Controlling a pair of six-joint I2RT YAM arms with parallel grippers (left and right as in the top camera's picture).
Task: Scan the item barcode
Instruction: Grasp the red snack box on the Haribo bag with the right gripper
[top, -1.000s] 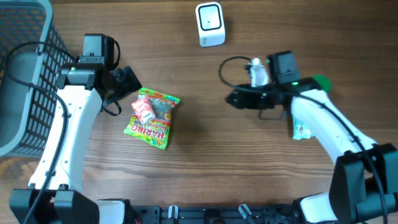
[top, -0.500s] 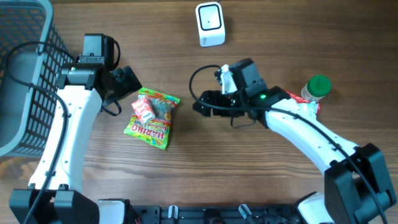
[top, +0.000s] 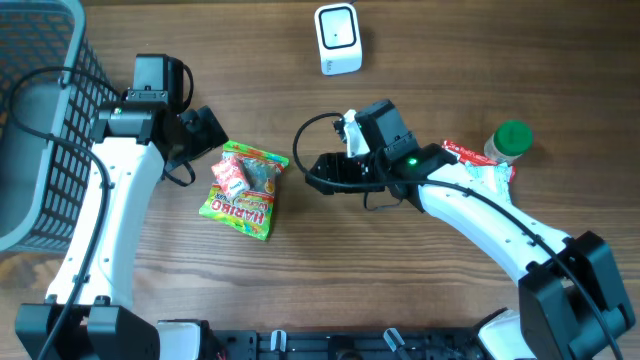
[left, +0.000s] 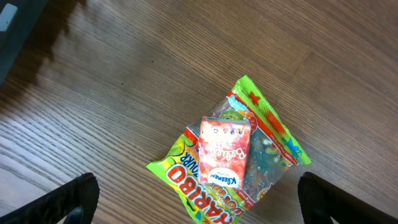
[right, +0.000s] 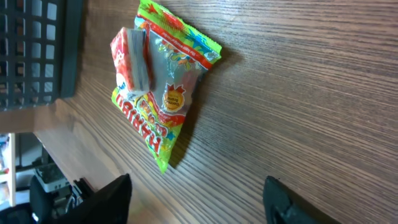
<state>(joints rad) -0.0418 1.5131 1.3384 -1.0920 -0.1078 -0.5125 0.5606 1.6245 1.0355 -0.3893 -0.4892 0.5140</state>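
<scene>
A green Haribo sweets bag lies flat on the wooden table, with a small red packet resting on top of it. The white barcode scanner stands at the far middle of the table. My left gripper hovers open just above-left of the bag. In the left wrist view the bag and the red packet lie between and ahead of its spread fingers. My right gripper is open a short way right of the bag, empty. The right wrist view shows the bag ahead of it.
A grey mesh basket fills the far left, also in the right wrist view. A green-capped bottle and a red-and-white packet sit at the right. Bare wood lies between the bag and the scanner.
My right arm has swung left from the bottle's side toward the sweets bag, uncovering the green-capped bottle. The left arm and the bag have stayed still.
</scene>
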